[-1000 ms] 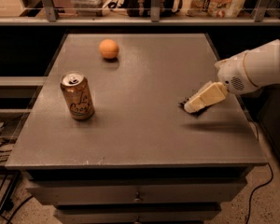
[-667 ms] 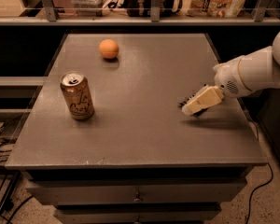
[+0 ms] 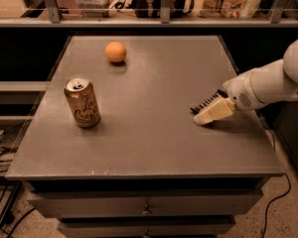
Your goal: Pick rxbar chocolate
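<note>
The rxbar chocolate (image 3: 204, 102) is a small black bar with white lettering lines. It lies on the right part of the grey table (image 3: 154, 133), and only its far side shows. My gripper (image 3: 213, 112) comes in from the right on a white arm. It sits low at the table surface, right against the bar's near side, and covers the rest of it. I cannot tell whether it grips the bar.
A tan drink can (image 3: 82, 102) stands upright at the table's left. An orange ball (image 3: 115, 52) lies at the back left. A shelf rail with bags and boxes (image 3: 161, 4) runs behind the table. Drawers (image 3: 146, 207) are under the front edge.
The gripper has shifted slightly toward the table's front and lower. More of the black bar now shows on its far side. The can and ball have not moved.
</note>
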Robot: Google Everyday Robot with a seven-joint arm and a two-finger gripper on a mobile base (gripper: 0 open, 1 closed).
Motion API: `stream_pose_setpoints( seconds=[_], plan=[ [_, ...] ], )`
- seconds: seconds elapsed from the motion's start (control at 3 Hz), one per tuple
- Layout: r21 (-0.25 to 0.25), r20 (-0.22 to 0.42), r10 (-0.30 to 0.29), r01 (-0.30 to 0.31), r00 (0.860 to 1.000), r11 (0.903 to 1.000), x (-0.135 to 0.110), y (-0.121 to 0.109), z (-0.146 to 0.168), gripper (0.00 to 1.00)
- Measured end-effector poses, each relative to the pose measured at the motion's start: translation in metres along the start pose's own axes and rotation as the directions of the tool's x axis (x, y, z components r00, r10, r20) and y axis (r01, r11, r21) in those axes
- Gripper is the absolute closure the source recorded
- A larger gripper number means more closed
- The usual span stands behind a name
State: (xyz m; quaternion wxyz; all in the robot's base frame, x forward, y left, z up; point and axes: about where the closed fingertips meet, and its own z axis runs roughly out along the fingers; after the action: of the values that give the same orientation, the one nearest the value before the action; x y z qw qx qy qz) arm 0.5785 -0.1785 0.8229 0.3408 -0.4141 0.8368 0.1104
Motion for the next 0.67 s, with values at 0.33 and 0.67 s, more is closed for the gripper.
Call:
stream_pose_setpoints(
  seconds=[0.33,0.67],
  plan=[
    [0.013,-0.007,0.033,-0.033,0.999,0.9994,0.0093,-0.0049,-0.0001,0.41],
    [0.015,-0.007,0.035,-0.035,0.999,0.9993,0.0078,-0.0057,-0.0025,0.65]
  ],
)
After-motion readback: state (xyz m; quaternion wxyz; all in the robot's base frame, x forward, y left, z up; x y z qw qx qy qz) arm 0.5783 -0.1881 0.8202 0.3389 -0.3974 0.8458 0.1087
